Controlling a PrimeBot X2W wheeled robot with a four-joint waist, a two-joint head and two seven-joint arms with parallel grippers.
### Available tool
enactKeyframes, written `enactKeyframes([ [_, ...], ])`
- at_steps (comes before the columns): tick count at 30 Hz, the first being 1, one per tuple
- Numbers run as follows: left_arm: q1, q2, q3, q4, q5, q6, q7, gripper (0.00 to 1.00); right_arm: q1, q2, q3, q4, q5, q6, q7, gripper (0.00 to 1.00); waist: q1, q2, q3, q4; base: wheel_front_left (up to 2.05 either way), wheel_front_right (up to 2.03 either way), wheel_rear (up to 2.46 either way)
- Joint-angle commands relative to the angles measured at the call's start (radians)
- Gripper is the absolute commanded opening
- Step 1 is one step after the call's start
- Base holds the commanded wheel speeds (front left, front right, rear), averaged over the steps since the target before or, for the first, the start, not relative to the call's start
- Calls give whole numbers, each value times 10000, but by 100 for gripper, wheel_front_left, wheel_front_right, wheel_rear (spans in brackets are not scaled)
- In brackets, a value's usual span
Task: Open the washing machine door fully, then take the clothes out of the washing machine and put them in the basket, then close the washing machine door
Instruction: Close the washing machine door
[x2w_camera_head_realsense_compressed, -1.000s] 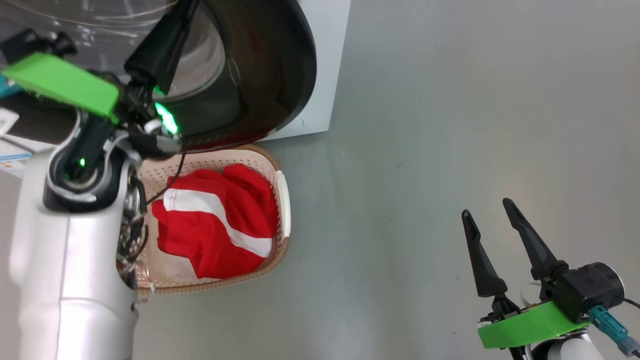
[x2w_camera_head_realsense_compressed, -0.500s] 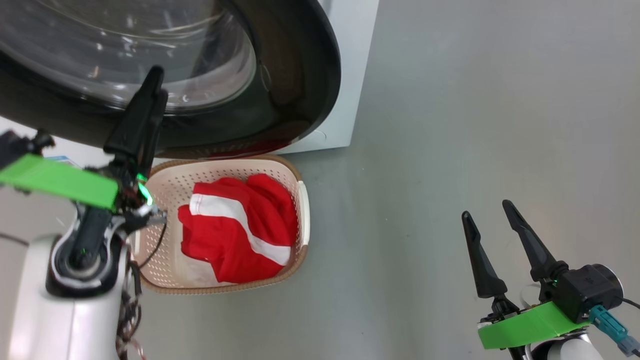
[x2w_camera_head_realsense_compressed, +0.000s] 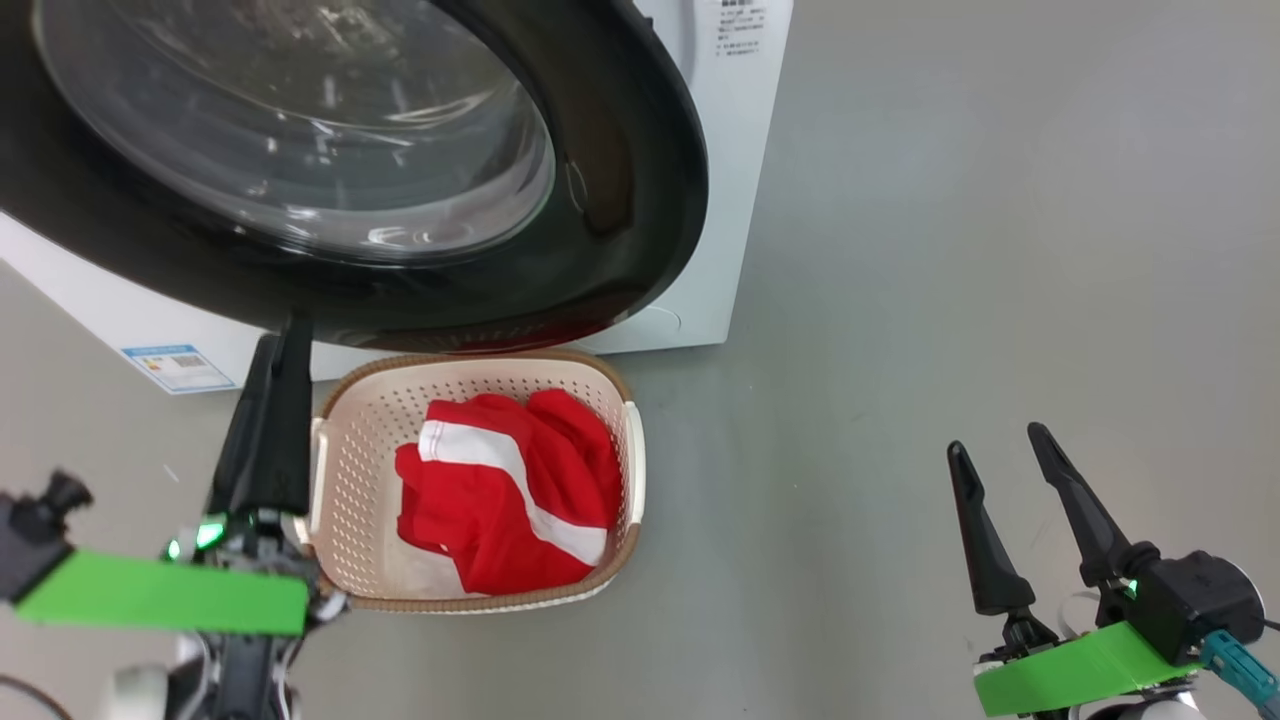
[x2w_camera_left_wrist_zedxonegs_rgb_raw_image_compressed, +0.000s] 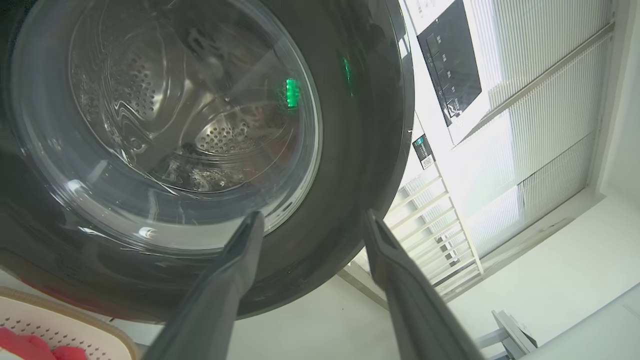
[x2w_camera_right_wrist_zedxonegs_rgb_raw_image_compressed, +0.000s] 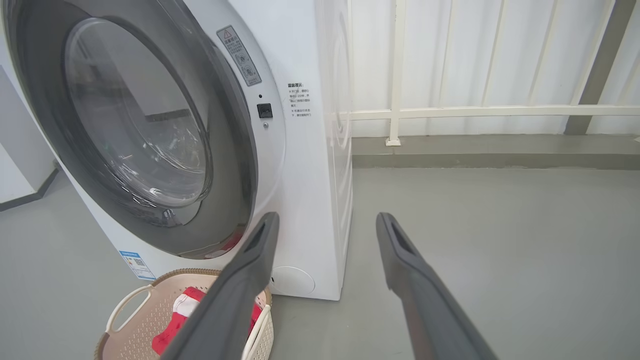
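The washing machine (x2w_camera_head_realsense_compressed: 745, 200) stands at the top of the head view with its washing machine door (x2w_camera_head_realsense_compressed: 630, 200), black-rimmed with a glass bowl, standing partly open from the front (x2w_camera_right_wrist_zedxonegs_rgb_raw_image_compressed: 230, 150). The steel drum shows through the glass (x2w_camera_left_wrist_zedxonegs_rgb_raw_image_compressed: 210, 135). In front of it on the floor sits the cream basket (x2w_camera_head_realsense_compressed: 350, 480), holding red clothes (x2w_camera_head_realsense_compressed: 500, 500) with a white stripe. My left gripper (x2w_camera_head_realsense_compressed: 285, 340) hangs left of the basket, below the door's rim, seen edge-on; its fingers stand apart and empty (x2w_camera_left_wrist_zedxonegs_rgb_raw_image_compressed: 312, 217). Far to the right, over the floor, my right gripper (x2w_camera_head_realsense_compressed: 995, 440) is open and empty (x2w_camera_right_wrist_zedxonegs_rgb_raw_image_compressed: 327, 217).
Grey floor spreads to the right of the machine and basket. A white railing (x2w_camera_right_wrist_zedxonegs_rgb_raw_image_compressed: 395, 112) and pale slatted wall stand behind the machine. A blue label (x2w_camera_head_realsense_compressed: 175, 365) sits low on the machine's front. The control panel (x2w_camera_left_wrist_zedxonegs_rgb_raw_image_compressed: 450, 75) is near the machine's top.
The head camera has shifted, so more of the door and machine front shows. My left arm has dropped back from the door to the lower left. The right gripper stays as it was.
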Motion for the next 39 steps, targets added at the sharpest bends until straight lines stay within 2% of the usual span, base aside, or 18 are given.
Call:
enactKeyframes([
  [1,65,160,246,-389,95,-1,-137,100,-36,-118,200,-261,136,63,-64,100,0,0,-120,82,0,0,0],
  [6,827,142,16,-898,1198,218,-836,100,84,-118,179,-248,195,63,-64,100,0,0,-392,175,0,0,0],
  [14,1713,664,-68,-1162,3707,585,-1982,100,312,-118,116,-271,289,63,-64,100,0,0,-795,218,0,0,0],
  [23,2421,963,-756,-763,6398,955,-2298,100,504,-118,-3,-399,220,63,-64,100,0,0,-1032,208,0,0,0],
  [30,2766,927,-959,-106,7179,1026,-2342,100,711,-118,-17,-488,94,63,-64,100,0,0,-1347,173,0,0,0],
  [39,3078,733,-903,634,7414,970,-2353,100,1079,-118,-44,-530,-1,63,-64,100,0,0,-1826,159,0,0,0],
])
